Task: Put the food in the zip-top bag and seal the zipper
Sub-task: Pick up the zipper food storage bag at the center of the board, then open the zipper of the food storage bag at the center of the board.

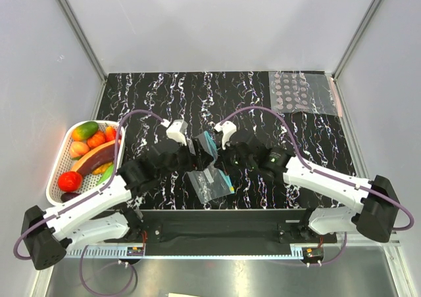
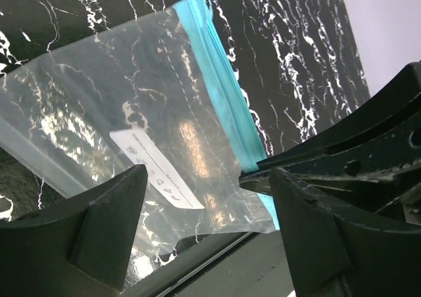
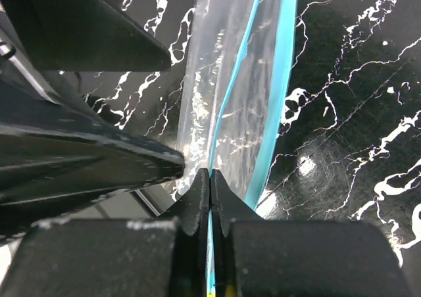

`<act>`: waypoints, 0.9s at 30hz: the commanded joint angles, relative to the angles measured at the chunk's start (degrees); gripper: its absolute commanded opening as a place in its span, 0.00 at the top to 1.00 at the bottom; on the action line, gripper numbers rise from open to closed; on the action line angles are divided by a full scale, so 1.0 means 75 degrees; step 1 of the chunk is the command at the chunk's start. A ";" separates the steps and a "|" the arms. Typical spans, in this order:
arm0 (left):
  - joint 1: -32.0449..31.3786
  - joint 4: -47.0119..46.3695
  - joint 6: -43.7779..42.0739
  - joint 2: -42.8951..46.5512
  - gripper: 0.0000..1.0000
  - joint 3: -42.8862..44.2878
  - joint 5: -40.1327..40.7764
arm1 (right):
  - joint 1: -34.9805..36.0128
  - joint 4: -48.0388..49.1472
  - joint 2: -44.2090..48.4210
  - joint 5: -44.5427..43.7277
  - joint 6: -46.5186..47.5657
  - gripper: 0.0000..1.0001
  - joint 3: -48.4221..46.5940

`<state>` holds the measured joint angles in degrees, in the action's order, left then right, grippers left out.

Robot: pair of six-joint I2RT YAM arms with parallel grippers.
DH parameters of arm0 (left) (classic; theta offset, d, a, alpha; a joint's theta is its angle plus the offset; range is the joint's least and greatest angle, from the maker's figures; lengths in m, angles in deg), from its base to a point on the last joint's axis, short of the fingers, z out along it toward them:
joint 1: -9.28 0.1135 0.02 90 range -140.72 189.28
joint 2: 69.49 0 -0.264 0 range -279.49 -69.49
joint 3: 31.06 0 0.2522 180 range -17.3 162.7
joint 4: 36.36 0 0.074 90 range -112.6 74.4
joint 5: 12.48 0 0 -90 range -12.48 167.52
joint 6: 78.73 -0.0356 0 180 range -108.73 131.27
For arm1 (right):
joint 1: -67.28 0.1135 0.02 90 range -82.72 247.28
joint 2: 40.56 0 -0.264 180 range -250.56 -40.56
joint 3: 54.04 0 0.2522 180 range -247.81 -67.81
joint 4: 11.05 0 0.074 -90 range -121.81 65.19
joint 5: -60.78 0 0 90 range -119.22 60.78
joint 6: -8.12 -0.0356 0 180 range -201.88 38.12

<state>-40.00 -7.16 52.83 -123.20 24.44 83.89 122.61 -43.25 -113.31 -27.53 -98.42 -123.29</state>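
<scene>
1. My right claw (image 3: 209, 185) is pressed together on the zipper (image 3: 279, 80) of the zip-top bag (image 2: 131, 106). A thin teal line runs into the pads and a broader teal band lies just beside them. I cannot tell whether I hold one lip or both. If it is both, pulling will only drag the bag shut, not open it.
2. The pinch sits partway along the strip, but a sideways tug could let the slick film slide out.
3. My left claw (image 2: 207, 173) is spread and grips nothing, with the clear film lying beyond its fingers. If it closes blind, it may catch both walls and trap the mouth closed.
4. Both claws crowd together over the middle of the worktop. A careless wrist turn could knock finger against finger.
5. The bag sits mid-worktop, close to the near edge. Dragging it my way could send it over.
6. The food (image 1: 97, 139) lies in a white basket (image 1: 56, 162) at the left edge, well apart from the bag. When the left arm goes for it, the mouth may collapse. The red tomato (image 1: 69, 181) in the same basket invites a wrong pick.
</scene>
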 commanded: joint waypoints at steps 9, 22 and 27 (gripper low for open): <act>-0.0320 0.0355 -0.0256 -0.0537 0.29 0.0740 0.1353 | 0.0649 -0.0284 -0.0202 -0.1093 0.0130 1.00 -0.0571; -0.0344 0.0191 -0.0151 -0.0736 0.20 0.0833 0.1260 | 0.1130 -0.0343 -0.0354 -0.1550 0.0259 1.00 -0.0805; -0.0508 0.0121 -0.0081 -0.0725 0.16 0.0892 0.1260 | 0.1201 -0.0436 -0.0542 -0.1749 0.0259 1.00 -0.0911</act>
<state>-42.93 -3.72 51.83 -128.84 28.35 91.96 130.93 -47.22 -116.48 -37.93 -97.19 -127.29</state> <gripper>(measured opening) 0.836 0.011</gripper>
